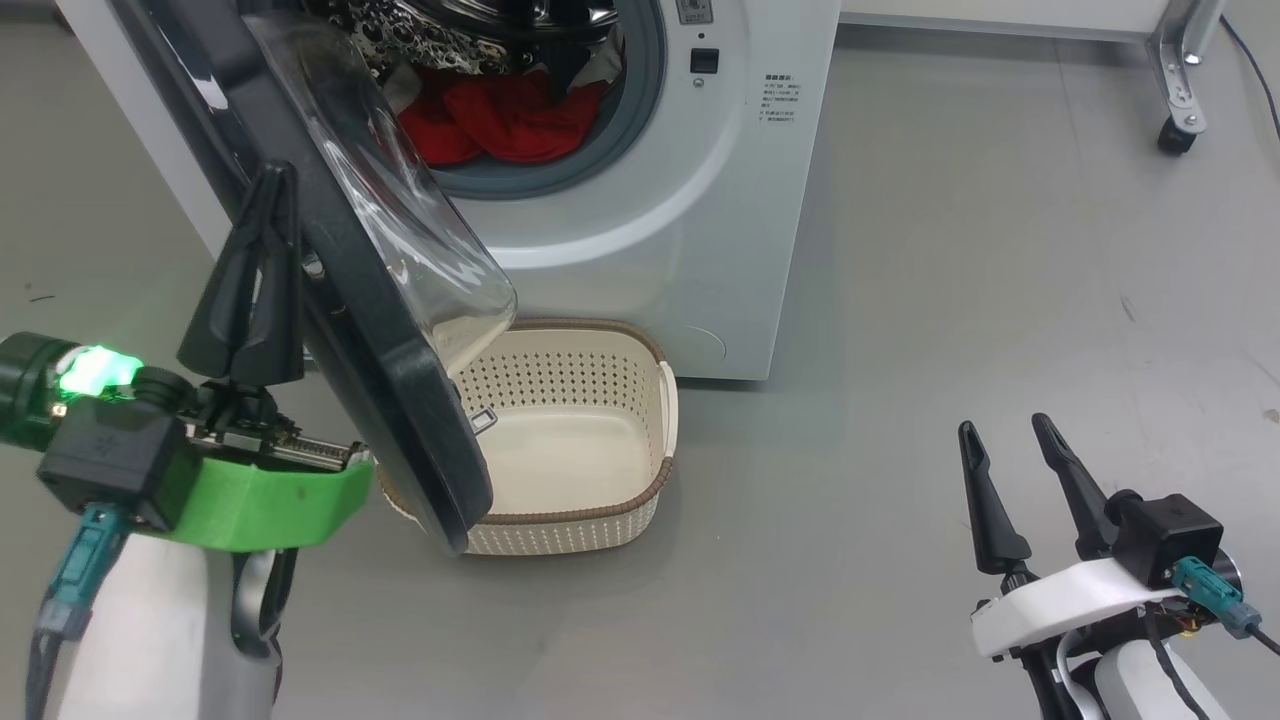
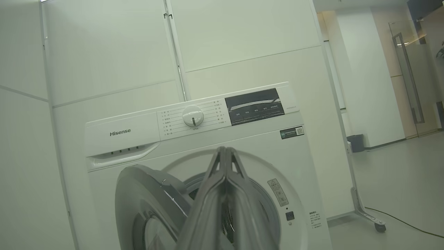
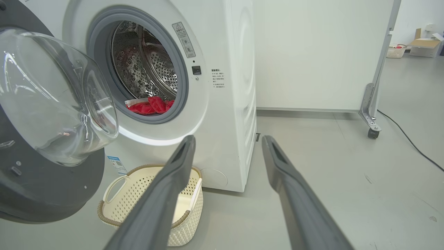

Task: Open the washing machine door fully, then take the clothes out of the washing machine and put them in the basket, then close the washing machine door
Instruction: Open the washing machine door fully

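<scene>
Left gripper [image 1: 272, 185] fingers pressed together beside door [image 1: 400, 400], likely swinging it wider; right gripper [image 1: 1003, 425] fingers spread, ready for clothes [image 1: 500, 120].

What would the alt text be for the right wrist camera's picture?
A white washing machine stands with its round black door open at the left and red clothes lying in the steel drum. A cream basket sits on the grey floor in front of it, and the right gripper, fingers spread apart, rises in the foreground.

Door [image 1: 400, 400] hides pt of basket [image 1: 640, 350]; drum [image 1: 470, 35] top cut off.
</scene>
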